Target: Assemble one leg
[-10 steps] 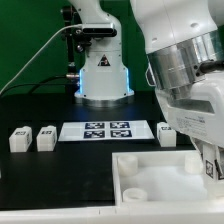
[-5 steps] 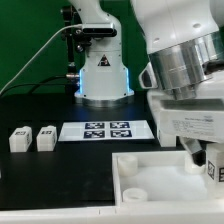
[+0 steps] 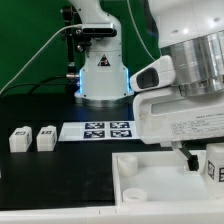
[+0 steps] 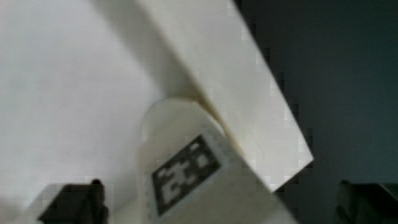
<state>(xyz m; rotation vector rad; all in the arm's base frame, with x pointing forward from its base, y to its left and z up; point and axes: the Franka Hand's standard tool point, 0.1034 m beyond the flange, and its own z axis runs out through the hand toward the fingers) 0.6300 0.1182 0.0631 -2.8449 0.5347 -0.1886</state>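
A white leg with a black marker tag (image 4: 192,165) stands on the white tabletop (image 4: 63,90), close to its raised edge. My gripper (image 4: 221,205) is open. Its dark fingertips (image 4: 71,203) stand on either side of the leg with a gap on each side, not touching it. In the exterior view the leg (image 3: 216,165) shows at the far right edge, below my hand, over the tabletop (image 3: 150,187). One finger shows plainly there, left of the leg.
Two more white legs (image 3: 20,139) (image 3: 46,138) stand on the black table at the exterior view's left. The marker board (image 3: 97,130) lies in the middle. The robot base (image 3: 103,75) stands behind it. The tabletop has round holes (image 3: 133,194) near its corners.
My hand and wrist have turned, and now cover the leg beside the marker board. The tagged leg at the right edge has stayed in place.
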